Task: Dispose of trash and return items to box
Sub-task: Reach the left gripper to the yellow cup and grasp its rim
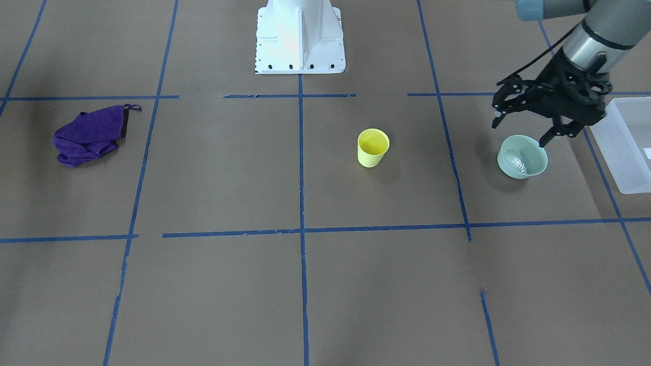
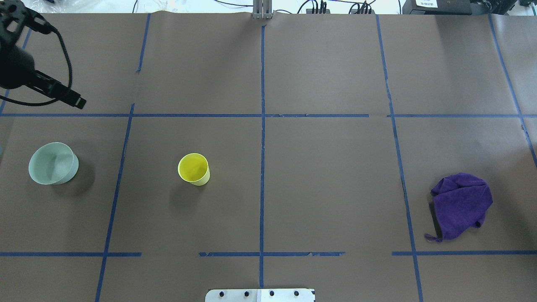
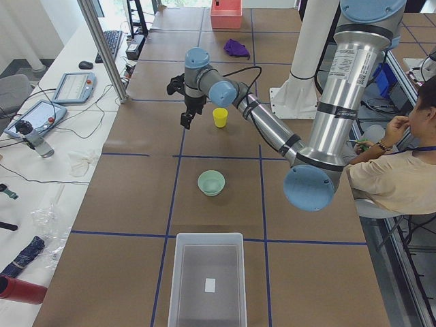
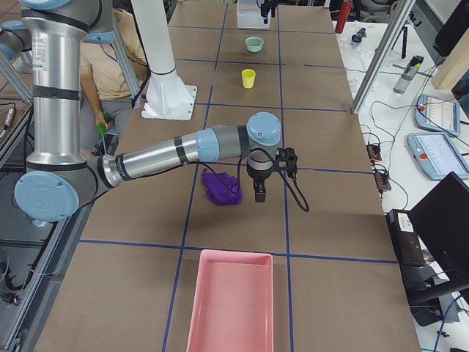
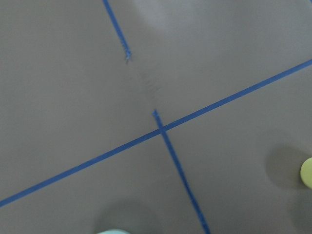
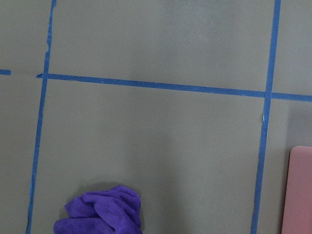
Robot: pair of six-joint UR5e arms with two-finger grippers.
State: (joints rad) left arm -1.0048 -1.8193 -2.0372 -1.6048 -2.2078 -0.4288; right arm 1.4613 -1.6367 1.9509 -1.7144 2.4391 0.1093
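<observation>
The left wrist view is blurred; the yellow cup [image 5: 307, 173] is only a sliver at its right edge, the bowl [image 5: 113, 232] only a rim at the bottom. The front-facing view's right edge cuts off the box [image 1: 628, 147]. The right gripper [image 4: 259, 192] shows only in the right side view, so how its jaws stand cannot be told. The right wrist view's bottom edge cuts the purple cloth [image 6: 100, 214].

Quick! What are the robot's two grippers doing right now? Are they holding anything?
Left gripper: open, holding nothing.
Right gripper: cannot tell if it is open or closed; holding nothing.
</observation>
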